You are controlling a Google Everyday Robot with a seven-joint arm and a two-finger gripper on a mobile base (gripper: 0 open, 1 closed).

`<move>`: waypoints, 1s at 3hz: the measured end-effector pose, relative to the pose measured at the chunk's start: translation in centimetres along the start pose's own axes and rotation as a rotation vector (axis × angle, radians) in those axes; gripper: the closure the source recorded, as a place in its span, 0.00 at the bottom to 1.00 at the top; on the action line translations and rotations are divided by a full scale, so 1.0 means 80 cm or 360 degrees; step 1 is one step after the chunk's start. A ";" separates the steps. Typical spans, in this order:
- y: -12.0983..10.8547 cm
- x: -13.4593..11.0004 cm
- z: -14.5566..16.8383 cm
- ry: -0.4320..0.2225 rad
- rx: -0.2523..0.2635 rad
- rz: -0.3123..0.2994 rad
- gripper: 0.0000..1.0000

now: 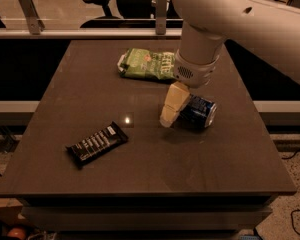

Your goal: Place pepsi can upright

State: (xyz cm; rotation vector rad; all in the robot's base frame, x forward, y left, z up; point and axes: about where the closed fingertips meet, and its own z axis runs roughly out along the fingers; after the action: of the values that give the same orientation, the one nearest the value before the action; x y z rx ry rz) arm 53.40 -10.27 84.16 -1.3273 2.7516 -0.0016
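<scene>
The pepsi can point(199, 112) is dark blue with a silver end and lies on its side on the brown table point(140, 154), right of the middle. My gripper point(176, 109) hangs from the big white arm point(240, 19) and reaches down to the can's left end, right against it. The far side of the can's left end is hidden behind the gripper.
A green snack bag point(147, 64) lies at the back of the table, just behind the gripper. A black wrapped bar point(96, 143) lies at the front left. The table's right edge is close to the can. Office chairs and a rail stand behind the table.
</scene>
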 end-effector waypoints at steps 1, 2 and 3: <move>0.004 0.002 0.004 0.0006 -0.0003 0.0018 0.00; 0.008 0.007 0.001 -0.0036 0.0000 0.0010 0.18; 0.008 0.006 0.002 -0.0036 0.0001 0.0009 0.40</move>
State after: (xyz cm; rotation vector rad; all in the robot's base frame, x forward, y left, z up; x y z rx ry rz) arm 52.61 -10.20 83.96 -1.3112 2.7362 0.0133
